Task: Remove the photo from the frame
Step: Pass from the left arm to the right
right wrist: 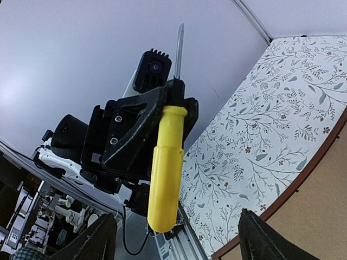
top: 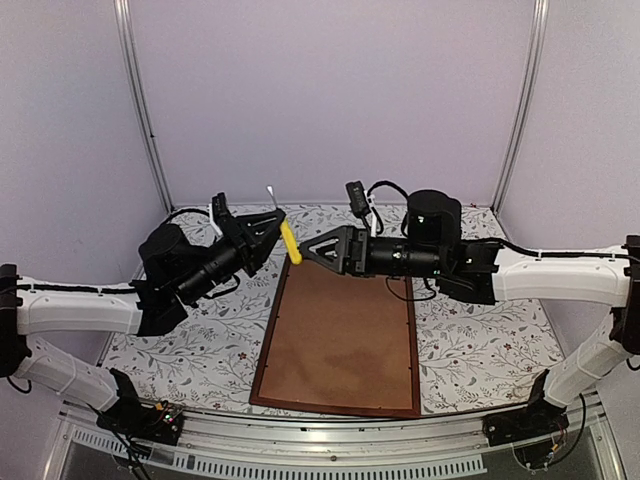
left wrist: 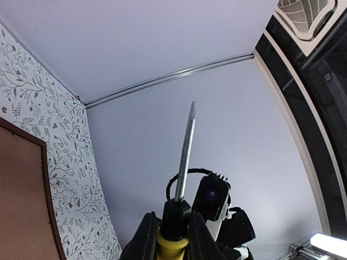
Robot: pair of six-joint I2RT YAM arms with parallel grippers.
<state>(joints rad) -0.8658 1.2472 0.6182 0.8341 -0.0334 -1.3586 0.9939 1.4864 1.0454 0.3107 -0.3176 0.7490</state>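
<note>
Over floral-print tablecloth (top: 480, 350), pale lilac walls behind, noting frame (top: 335, 408) lying flat mid-table, back side up, near edge just in front of the arm bases. Seeing only plain brown backing board (top: 340, 335) filling it; photo hidden from every view, so placing no point on it. Moving outward: tagging screwdriver (top: 291, 244) hanging in the air over the frame's far left corner, yellow handle slanting down toward the frame, thin metal shaft pointing up and away. Logging left gripper (top: 276, 228) as clenched on the screwdriver, fingers pinching the black collar where shaft meets handle; confirming same in left wrist view, shaft rising straight out between the two fingers. Logging right gripper (top: 306, 253) as released, jaws spread wide, tips sitting just beside the lower end of the yellow handle. Checking right wrist view: fingers (right wrist: 100, 238) showing at both bottom corners with the handle lined up between them but ahead, not touching. Noting both arms reaching in from opposite sides, meeting nose to nose above the frame's far edge. Not touching frame or backing board with either gripper. Also catching dark frame edge and floral cloth at left of left wrist view.
</note>
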